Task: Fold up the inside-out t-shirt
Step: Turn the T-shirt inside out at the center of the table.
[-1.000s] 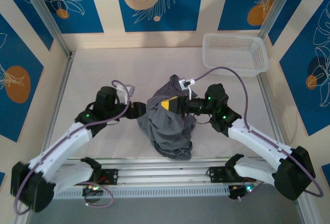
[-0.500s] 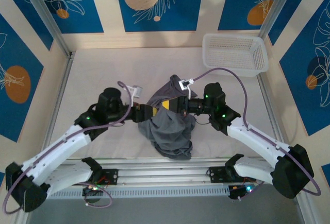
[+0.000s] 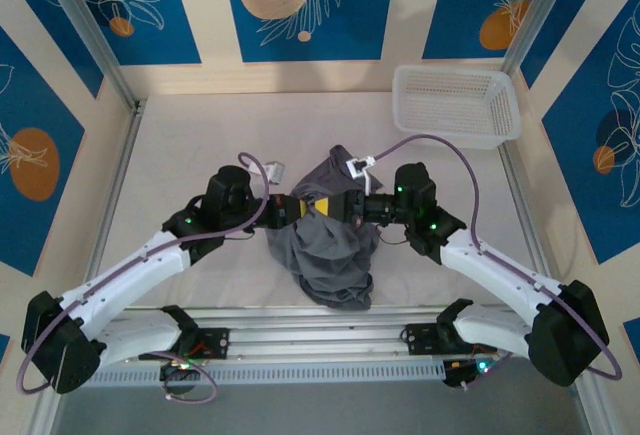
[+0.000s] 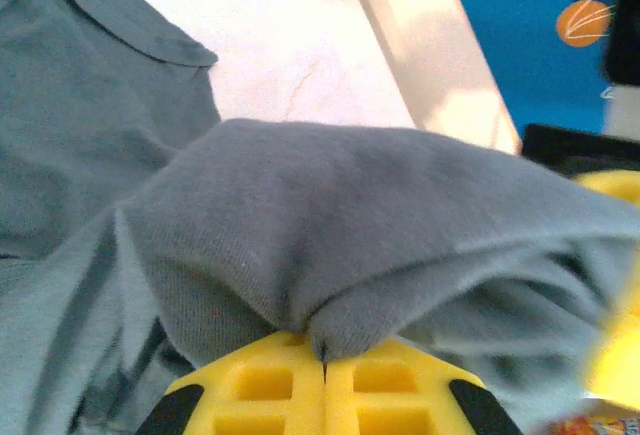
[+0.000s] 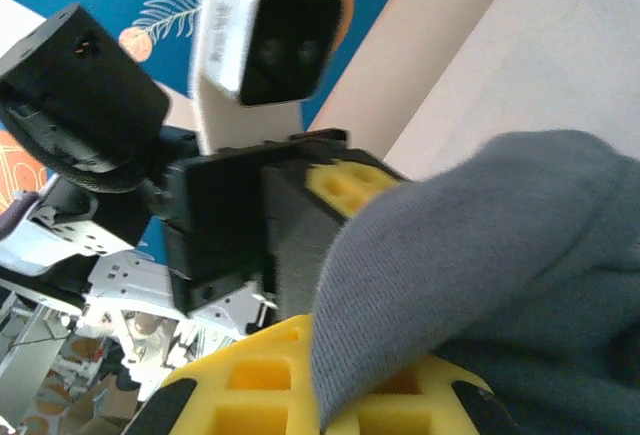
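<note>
Shirt: the inside-out t-shirt (image 3: 325, 255) sits bunched near the middle of the counter (image 3: 200, 135). Its loose bulk trails toward 6 o'clock and its top is lifted between the two arms.
Left pincer: the left pincer (image 4: 325, 355) reaches in from 9 o'clock. Its yellow pads are pressed together, with a fold of grey cloth nipped in the line where they meet.
Right pincer: the right pincer (image 5: 325, 405) comes from 3 o'clock, almost tip to tip with the left. Its fingers are together and cloth wells out over them, so it looks clamped on the shirt.
Step in hand: probably opening the heap out. Both grips sit nearly at one spot, so the left should keep its hold while the right opens, lets go and moves down to take the cloth anew.
Hard to make out: which part each pincer holds, hem, shoulder or sleeve, and how many layers. The right bite itself is covered by cloth.
Far: a white basket (image 3: 457, 137) at 1 o'clock, well apart.
</note>
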Available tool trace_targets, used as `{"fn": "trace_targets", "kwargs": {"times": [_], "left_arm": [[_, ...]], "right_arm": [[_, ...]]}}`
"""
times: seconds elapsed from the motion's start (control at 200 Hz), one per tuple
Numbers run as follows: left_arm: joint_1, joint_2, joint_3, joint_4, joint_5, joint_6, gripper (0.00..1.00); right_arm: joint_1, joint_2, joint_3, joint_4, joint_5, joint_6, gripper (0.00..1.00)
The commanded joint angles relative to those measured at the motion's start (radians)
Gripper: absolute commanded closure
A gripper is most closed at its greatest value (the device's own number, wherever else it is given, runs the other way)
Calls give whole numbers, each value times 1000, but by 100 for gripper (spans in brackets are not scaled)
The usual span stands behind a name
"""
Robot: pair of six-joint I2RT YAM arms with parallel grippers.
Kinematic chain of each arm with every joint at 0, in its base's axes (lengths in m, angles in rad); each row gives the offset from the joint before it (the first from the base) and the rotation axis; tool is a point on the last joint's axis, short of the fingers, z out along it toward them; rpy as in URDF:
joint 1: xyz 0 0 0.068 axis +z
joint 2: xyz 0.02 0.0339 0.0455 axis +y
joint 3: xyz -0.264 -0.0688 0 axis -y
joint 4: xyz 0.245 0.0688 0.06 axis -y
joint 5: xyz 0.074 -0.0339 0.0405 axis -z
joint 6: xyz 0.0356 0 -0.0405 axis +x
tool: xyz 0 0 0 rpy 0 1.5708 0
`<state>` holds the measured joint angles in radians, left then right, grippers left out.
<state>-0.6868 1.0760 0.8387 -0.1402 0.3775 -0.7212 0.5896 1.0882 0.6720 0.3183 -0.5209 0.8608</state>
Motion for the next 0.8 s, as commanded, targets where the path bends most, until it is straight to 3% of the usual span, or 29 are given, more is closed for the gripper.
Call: {"fn": "trace_targets", "kwargs": {"times": [0.0,0.075,0.18,0.28,0.415,0.515,0.675,0.795], "left_arm": [[11,-75,8,78,58,25,100],[13,-115,5,79,69,76,100],[18,-126,-12,111,121,100,100],[18,-96,-26,148,170,87,100],[16,-77,-44,205,206,63,100],[16,-80,-38,211,209,65,100],[16,-83,-21,187,187,57,100],[16,-103,-16,175,166,34,100]], "right_arm": [[-102,-6,-126,3,13,-7,100],[-173,20,-204,7,-14,-43,99],[-180,-4,-252,31,-30,-57,68],[-138,-132,-246,-24,70,-98,55],[20,-325,-198,-161,324,-421,50],[176,-339,-129,-214,487,-653,48],[309,-230,-86,-158,616,-801,46],[326,-151,-134,-97,738,-821,44]]}}
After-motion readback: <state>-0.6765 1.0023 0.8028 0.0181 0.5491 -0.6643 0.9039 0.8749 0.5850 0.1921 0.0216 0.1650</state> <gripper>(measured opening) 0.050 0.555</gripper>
